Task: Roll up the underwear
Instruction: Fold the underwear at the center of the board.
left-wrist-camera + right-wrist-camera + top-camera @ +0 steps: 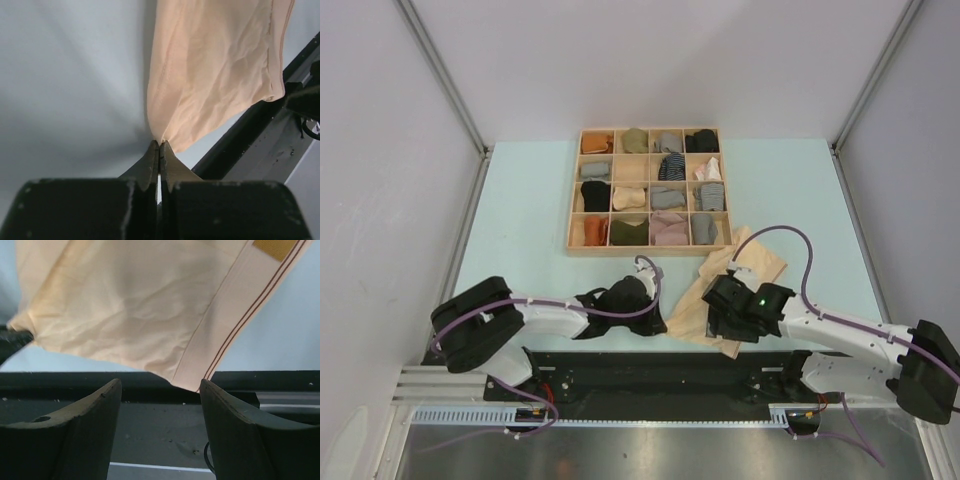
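Observation:
One pale cream underwear (740, 280) lies flat near the table's front edge, between my two grippers. In the left wrist view my left gripper (159, 145) is shut on a pinched corner of this cream underwear (215, 65). In the top view the left gripper (660, 322) sits at the cloth's left corner. My right gripper (160, 390) is open, its fingers on either side of the near corner of the underwear (125, 305), which overhangs the dark edge and touches neither finger. A tan label (275, 247) shows on the waistband. The right gripper (722, 312) hovers over the cloth's near side.
A wooden tray (572, 190) with several compartments of small rolled cloth bundles stands at the back of the pale blue table. A black rail (650, 365) runs along the front edge between the arm bases. White walls close in both sides.

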### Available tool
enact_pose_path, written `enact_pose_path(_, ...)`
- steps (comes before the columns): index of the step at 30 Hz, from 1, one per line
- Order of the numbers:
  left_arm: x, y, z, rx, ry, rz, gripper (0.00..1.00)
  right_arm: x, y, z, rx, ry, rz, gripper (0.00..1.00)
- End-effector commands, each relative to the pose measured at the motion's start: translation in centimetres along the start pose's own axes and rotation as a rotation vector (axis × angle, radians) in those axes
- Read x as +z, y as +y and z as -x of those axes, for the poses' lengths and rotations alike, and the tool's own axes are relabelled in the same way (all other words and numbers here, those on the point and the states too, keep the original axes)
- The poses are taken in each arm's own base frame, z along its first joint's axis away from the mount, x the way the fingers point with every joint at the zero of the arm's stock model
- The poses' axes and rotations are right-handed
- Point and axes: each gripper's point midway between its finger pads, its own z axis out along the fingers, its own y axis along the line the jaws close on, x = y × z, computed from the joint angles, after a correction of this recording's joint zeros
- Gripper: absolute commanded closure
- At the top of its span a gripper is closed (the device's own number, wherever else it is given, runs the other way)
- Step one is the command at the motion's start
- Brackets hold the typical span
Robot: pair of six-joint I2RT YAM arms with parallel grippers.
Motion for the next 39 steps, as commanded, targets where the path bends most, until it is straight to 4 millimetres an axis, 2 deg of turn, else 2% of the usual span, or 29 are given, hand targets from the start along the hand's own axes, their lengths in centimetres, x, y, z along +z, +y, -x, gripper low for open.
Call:
enact_pose_path(1, -0.9, 0.4, 3.2, -0.031, -0.084, 0.041, 1.00, -0.4, -0.1, -1.5, -0.088, 0.020, 0.009, 0.31)
enact_pose_path(4, -1.0, 0.8, 4.8, -0.069, -0.100, 0.005, 1.00, -0.3, 1.5, -2.2, -0.172, 0.003, 0.057, 0.31)
enact_pose_path(8, -0.5, 1.0, 5.6, -0.064, -0.075, -0.018, 1.00, 0.3, 3.5, -2.0, -0.225, -0.046, 0.103, 0.33)
enact_pose_path(14, -0.5, 2.2, 7.0, -0.074, -0.083, -0.008, 1.00, 1.4, 5.0, -1.8, -0.314, -0.100, 0.089, 0.37)
enact_pose_path(22, -0.5, 2.4, 6.9, -0.059, -0.064, -0.006, 1.00, 2.7, 3.0, -1.8, -0.379, -0.103, -0.042, 0.46)
enact_pose_path(30, -0.6, 2.2, 7.2, -0.046, -0.060, -0.008, 1.00, 4.0, 2.8, -3.1, -0.455, -0.076, -0.084, 0.59)
enact_pose_path(33, -0.6, 2.2, 7.3, -0.041, -0.058, -0.003, 1.00, 4.4, 1.7, -3.8, -0.465, -0.060, -0.143, 0.64)
enact_pose_path(36, -0.6, 2.2, 7.2, -0.040, -0.052, -0.007, 1.00, 4.5, 0.4, -4.0, -0.450, -0.054, -0.210, 0.74)
enact_pose_path(38, -0.6, 2.2, 7.1, -0.039, -0.047, -0.009, 1.00, 4.5, -0.3, -4.1, -0.451, -0.052, -0.247, 0.76)
enact_pose_path(39, -0.6, 2.1, 7.1, -0.039, -0.047, -0.012, 1.00, 4.5, -0.5, -4.0, -0.454, -0.054, -0.258, 0.81)
